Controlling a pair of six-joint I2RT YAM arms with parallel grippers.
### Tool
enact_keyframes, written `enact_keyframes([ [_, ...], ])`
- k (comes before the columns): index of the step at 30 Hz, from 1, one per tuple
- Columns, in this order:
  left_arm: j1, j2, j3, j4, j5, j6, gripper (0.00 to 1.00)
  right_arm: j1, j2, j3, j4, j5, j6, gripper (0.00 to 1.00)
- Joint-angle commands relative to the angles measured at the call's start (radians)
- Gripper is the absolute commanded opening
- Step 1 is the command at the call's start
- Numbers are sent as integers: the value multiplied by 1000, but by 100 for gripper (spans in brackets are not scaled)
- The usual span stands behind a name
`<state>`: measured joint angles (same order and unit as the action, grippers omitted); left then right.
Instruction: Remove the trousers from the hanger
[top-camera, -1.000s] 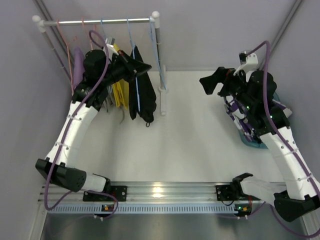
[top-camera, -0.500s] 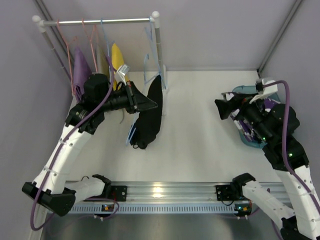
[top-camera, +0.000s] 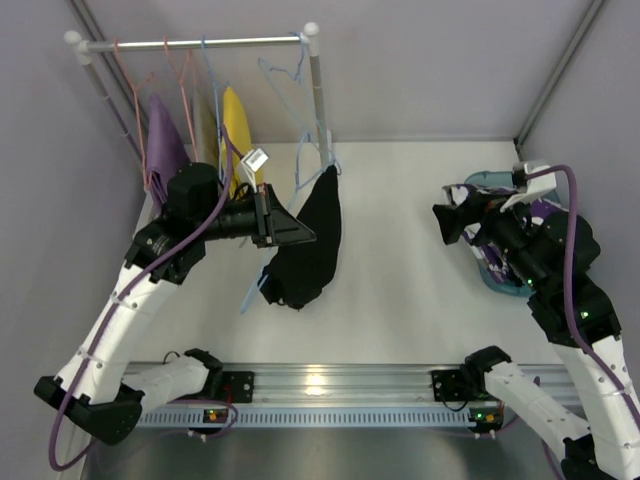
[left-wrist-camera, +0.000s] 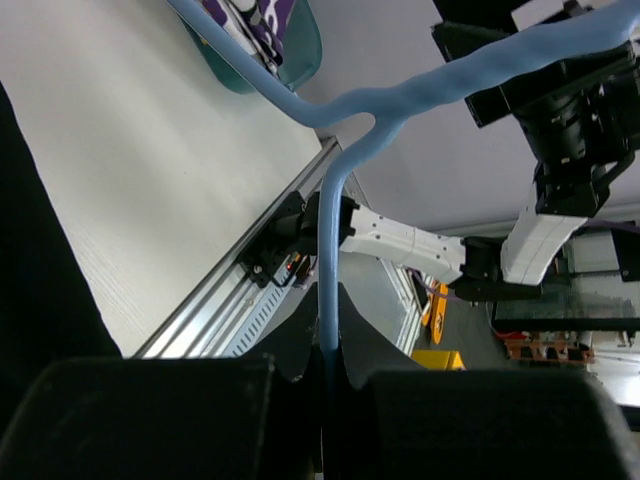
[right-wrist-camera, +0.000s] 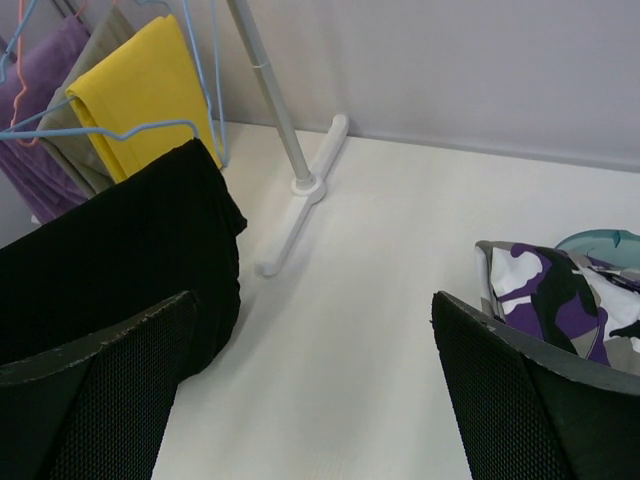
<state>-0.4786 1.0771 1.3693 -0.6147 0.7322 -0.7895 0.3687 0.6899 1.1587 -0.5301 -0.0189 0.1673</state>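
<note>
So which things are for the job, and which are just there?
For the job: black trousers, blue hanger.
Just there: camo trousers, yellow garment, lilac garment, rail, teal bin.

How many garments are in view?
5: lilac garment, grey-green garment and yellow garment on the rail; black trousers by the left gripper; camouflage trousers in the teal bin. Others may be hidden.
</note>
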Motion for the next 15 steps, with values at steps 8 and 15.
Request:
enact_keyframes([
  [8, -126, -72, -45, 10, 116, 147, 0, -19, -1, 33, -53, 13, 3, 100],
  [15, -186, 36, 33, 171, 9, 20, 0, -20, -6, 6, -38, -22, -20, 100],
])
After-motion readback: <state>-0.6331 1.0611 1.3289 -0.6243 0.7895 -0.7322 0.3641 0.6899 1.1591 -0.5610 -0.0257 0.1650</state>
